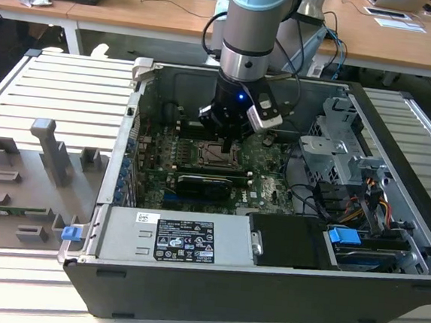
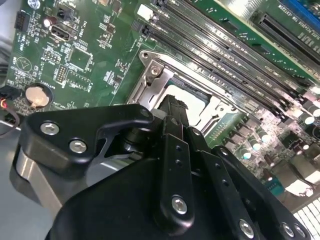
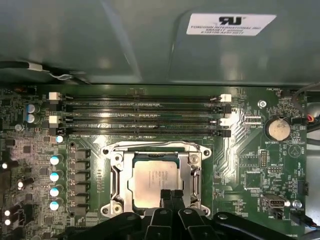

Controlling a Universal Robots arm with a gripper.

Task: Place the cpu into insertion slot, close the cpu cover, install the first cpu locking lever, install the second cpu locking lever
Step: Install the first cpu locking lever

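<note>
- The gripper (image 3: 171, 194) hangs low over the socket area of the motherboard; in the first wrist view its two black fingertips (image 3: 165, 196) stand pressed together, closed with nothing between them, their tips at the edge of the cpu.
- In the second wrist view the gripper (image 2: 172, 104) shows as a narrow black tip reaching down onto the chip's near edge; whether it actually touches the metal I cannot tell.
- The cpu (image 3: 152, 178) lies flat in the insertion slot (image 3: 114, 186), its dull silver top facing up and squarely framed.
- The cpu cover (image 3: 156, 149) lies down around the chip, its silvery frame flat on the socket with the cpu visible through the cut-out centre; in the second wrist view the same frame (image 2: 150, 82) runs beside the fingers.
- Just beyond the socket run four long black memory slots (image 3: 142, 116), parallel to one another, with white clips at some ends.
- A round coin battery (image 3: 277, 129) sits on the green motherboard (image 3: 250, 165) to one side of the slots.
- In the exterior view the gripper (image 1: 227, 136) reaches down into the open computer case (image 1: 226, 302), which lies on a slatted table (image 1: 63, 88).
- A grey power supply (image 1: 175, 237) sits along the case's near wall, and a blue tab (image 1: 343, 235) sits toward the exterior view's right.
</note>
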